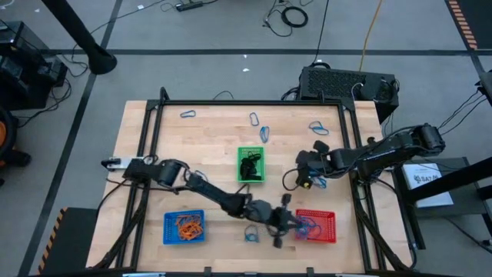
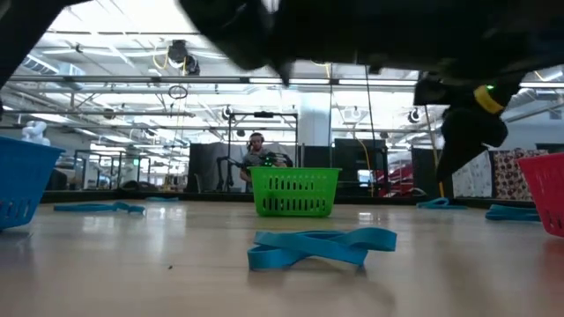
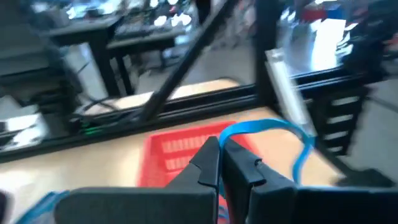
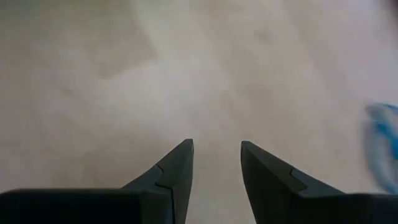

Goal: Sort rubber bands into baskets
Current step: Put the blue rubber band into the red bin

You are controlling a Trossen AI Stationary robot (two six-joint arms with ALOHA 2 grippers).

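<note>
Overhead, the left tool (image 1: 288, 221) is partly hidden by its own arm at the edge of the red basket (image 1: 327, 228); its grip is settled only by the left wrist view, where the fingers (image 3: 211, 163) are seen pressed together on a blue rubber band (image 3: 292, 134) that loops up above the red basket (image 3: 171, 152). The right tool (image 4: 216, 163) is shown with fingers apart and nothing between them, over bare surface (image 4: 155, 68), near the green basket (image 1: 251, 165). Black bands are seen in the green basket, orange ones in the blue basket (image 1: 184, 227). Loose blue bands (image 1: 263, 132) are scattered on the surface. One twisted blue band (image 2: 319, 246) is shown close only in the low view
</note>
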